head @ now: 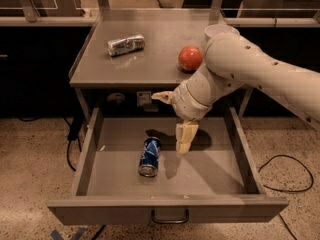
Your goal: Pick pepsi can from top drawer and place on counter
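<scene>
The pepsi can lies on its side on the floor of the open top drawer, left of the middle. My gripper hangs over the drawer just right of the can and a little above it. It is open and empty: one pale finger points down into the drawer and the other sticks out to the left under the counter's edge. The counter is the grey top right above the drawer. My arm comes in from the right across its front right corner.
On the counter lie a silver crinkled can at the back left and a red apple at the right, with a white bowl partly hidden behind my arm. The drawer's handle is at the front. A black cable lies on the floor at the right.
</scene>
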`<act>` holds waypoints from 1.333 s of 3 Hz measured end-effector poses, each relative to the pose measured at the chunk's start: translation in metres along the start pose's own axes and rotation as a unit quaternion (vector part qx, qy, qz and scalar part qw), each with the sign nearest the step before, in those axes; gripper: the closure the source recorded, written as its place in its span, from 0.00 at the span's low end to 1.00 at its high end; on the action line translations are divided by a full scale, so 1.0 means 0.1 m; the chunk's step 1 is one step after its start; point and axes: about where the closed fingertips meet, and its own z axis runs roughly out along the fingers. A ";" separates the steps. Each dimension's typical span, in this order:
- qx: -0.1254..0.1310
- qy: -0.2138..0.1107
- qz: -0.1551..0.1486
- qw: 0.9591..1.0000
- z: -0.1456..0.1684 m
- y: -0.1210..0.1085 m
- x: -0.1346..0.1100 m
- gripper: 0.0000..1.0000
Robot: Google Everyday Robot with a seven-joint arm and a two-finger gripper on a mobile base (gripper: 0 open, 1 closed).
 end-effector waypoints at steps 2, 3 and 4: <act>-0.015 -0.001 -0.025 1.000 0.14 -0.06 0.04 0.00; -0.024 -0.001 -0.058 0.998 0.36 -0.17 0.11 0.00; -0.025 -0.017 -0.083 0.996 0.59 -0.24 0.17 0.00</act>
